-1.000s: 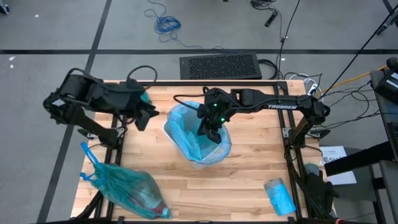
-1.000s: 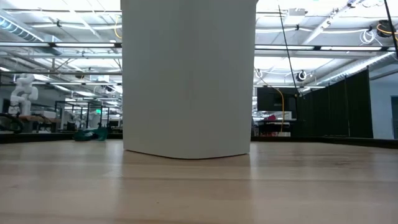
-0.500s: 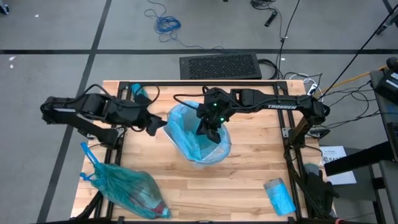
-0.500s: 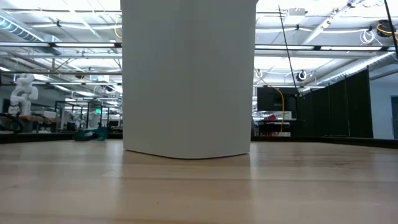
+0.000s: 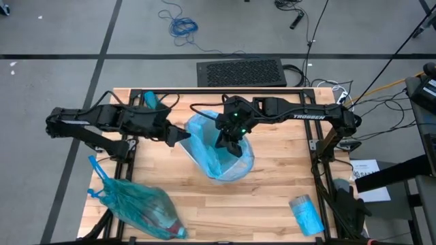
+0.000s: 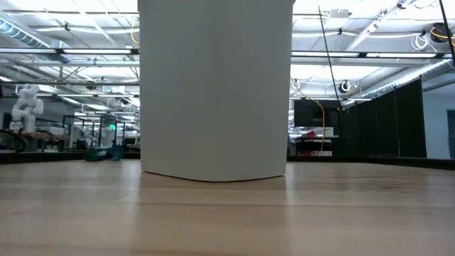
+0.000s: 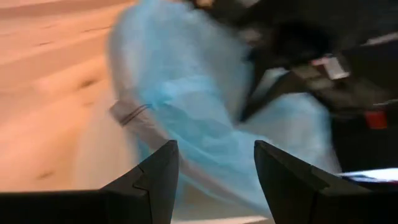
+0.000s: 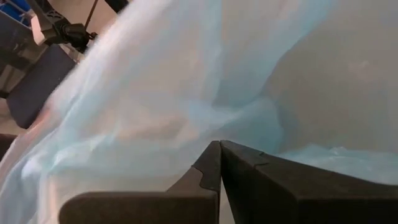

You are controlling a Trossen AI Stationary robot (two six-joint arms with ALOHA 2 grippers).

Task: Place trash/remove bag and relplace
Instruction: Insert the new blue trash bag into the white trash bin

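From the high view I see the left gripper (image 5: 182, 135) at the nine o'clock rim of the blue-lined bin (image 5: 219, 151) at tabletop (image 5: 272, 184) centre, the right gripper (image 5: 228, 139) inside it. The filled trash bag (image 5: 136, 204) lies at seven o'clock. Low view: the white bin wall in the middle, the trash bag small at left. Left wrist: my fingers (image 7: 158, 171) are spread, empty, before the liner (image 7: 186, 118). Right wrist: fingers (image 8: 214, 165) closed; whether they pinch liner, I cannot tell.

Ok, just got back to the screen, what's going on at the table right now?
A fresh blue bag is being fitted into the white bin at the middle of the table. The right gripper is down inside the bin, shut, pressing into the bag. The left gripper is open at the bag's left edge, not gripping it yet. The old bag, tied and full, lies at the table's front left corner, and a roll of bags sits front right.
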